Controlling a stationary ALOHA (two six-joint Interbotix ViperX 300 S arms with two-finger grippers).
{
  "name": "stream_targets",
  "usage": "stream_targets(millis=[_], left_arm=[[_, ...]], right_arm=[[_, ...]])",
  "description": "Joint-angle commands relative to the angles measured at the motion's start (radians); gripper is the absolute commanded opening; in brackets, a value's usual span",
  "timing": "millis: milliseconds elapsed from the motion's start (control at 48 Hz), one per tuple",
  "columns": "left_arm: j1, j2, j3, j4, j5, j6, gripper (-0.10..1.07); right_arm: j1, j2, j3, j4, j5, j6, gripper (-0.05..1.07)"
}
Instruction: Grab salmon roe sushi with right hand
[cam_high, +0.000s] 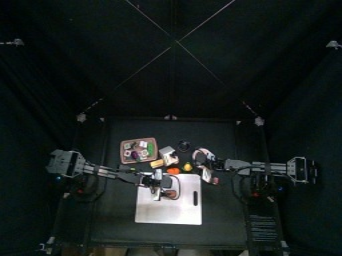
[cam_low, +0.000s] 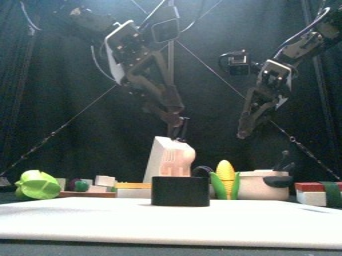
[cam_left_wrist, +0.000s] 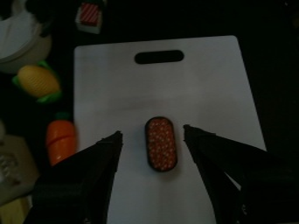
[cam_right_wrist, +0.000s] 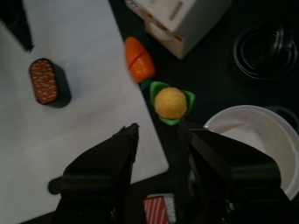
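Note:
The salmon roe sushi (cam_left_wrist: 160, 143) is a dark oval topped with orange roe, lying on the white cutting board (cam_left_wrist: 163, 87). In the front view the sushi (cam_low: 179, 190) looks like a black block on the board. My left gripper (cam_left_wrist: 153, 133) hangs open straight above it, apart from it. Off the board's side, my right gripper (cam_right_wrist: 165, 133) is open and empty, over the board's edge and the black table. From there the sushi (cam_right_wrist: 47, 80) lies away across the board. Both grippers hang well above the table, the left gripper (cam_low: 174, 125) and the right gripper (cam_low: 245, 128).
Beside the board lie an orange carrot (cam_right_wrist: 139, 59), a yellow piece in a green cup (cam_right_wrist: 172, 102), a white bowl (cam_right_wrist: 251, 140), a dark cup (cam_right_wrist: 267, 44) and a pale box (cam_right_wrist: 181, 22). A green toy (cam_low: 38, 184) sits front left. A dark tray (cam_high: 138, 150) stands behind the board.

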Motion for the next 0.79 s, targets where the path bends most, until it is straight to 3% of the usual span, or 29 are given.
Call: stream_targets(millis=[0,104,229,542,771], left_arm=[[0.043,-0.098,0.063,0.003,-0.095,0.002,0.92],[0.091,-0.173,0.150,0.002,-0.202,0.003,0.92],[0.150,-0.236,0.216,-0.008,-0.261,0.003,0.92],[0.307,-0.305,0.244,0.023,-0.212,0.006,0.92],[0.350,-0.310,0.321,0.083,-0.227,0.008,0.92]], right_arm=[[0.060,-0.011,-0.038,0.034,-0.018,0.000,0.79],[0.121,0.023,-0.063,0.051,-0.058,-0.002,0.79],[0.181,0.086,-0.110,0.063,-0.077,0.000,0.79],[0.249,0.293,-0.253,0.081,-0.072,0.000,0.80],[0.250,0.396,-0.370,0.084,-0.049,0.000,0.87]])
